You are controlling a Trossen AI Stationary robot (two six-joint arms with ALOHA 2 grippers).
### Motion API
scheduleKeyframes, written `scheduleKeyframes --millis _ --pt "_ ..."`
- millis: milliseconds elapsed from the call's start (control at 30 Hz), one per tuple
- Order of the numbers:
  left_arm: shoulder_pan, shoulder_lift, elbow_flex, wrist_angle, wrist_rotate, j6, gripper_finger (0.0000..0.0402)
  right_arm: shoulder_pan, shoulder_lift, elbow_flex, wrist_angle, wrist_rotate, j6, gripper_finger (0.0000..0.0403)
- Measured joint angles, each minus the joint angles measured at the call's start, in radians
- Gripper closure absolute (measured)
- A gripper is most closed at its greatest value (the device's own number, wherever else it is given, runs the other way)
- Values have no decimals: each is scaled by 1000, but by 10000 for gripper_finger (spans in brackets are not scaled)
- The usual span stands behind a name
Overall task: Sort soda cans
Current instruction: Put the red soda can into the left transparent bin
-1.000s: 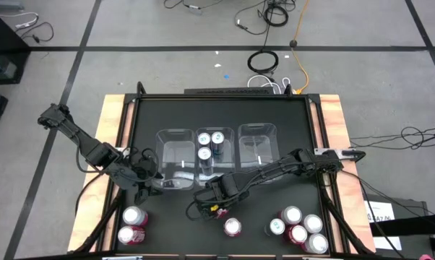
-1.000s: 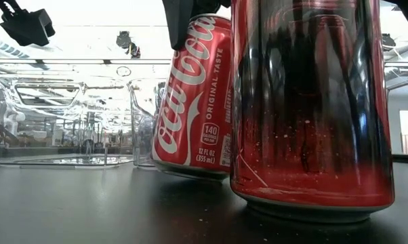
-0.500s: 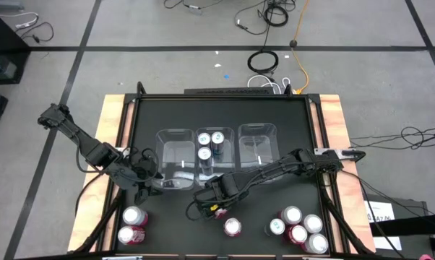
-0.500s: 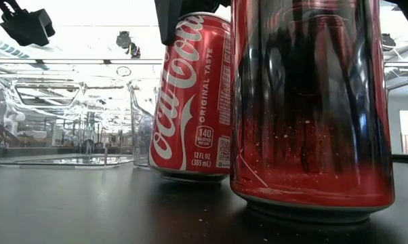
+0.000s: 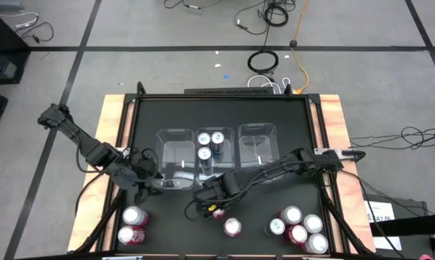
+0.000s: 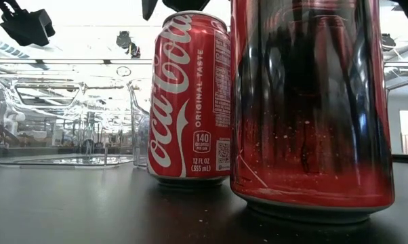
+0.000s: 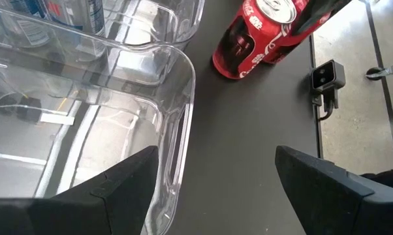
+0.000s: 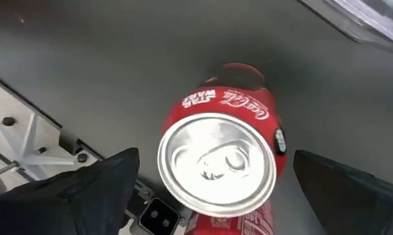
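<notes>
Fig.: right gripper point(image 8: 206, 176) wide open, holding nothing, poised over upright red can point(image 5: 216, 212), lower centre of the high view.
We'd lift straight up, w/o clipping the rim. Left gripper point(image 7: 213, 179) part open, empty, beside the clear bin point(image 7: 173, 91).

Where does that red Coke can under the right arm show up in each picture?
High: red can peeks from under right gripper, front of clear bins.
Low: middle, upright.
Left wrist: beyond bin corner.
Right wrist: between open fingers.
Landmark: clear bins.
Left gripper waits beside bins.
</notes>
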Motion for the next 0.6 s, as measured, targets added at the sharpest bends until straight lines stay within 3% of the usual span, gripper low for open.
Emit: scheduleKeyframes --millis 367,600 --pt "0 3 0 4 -26 -7 84 29 -73 0 -74 22 -118 3" --pt "0 34 -1 13 -76 -7 84 85 -138 0 -235 50 -253 3"
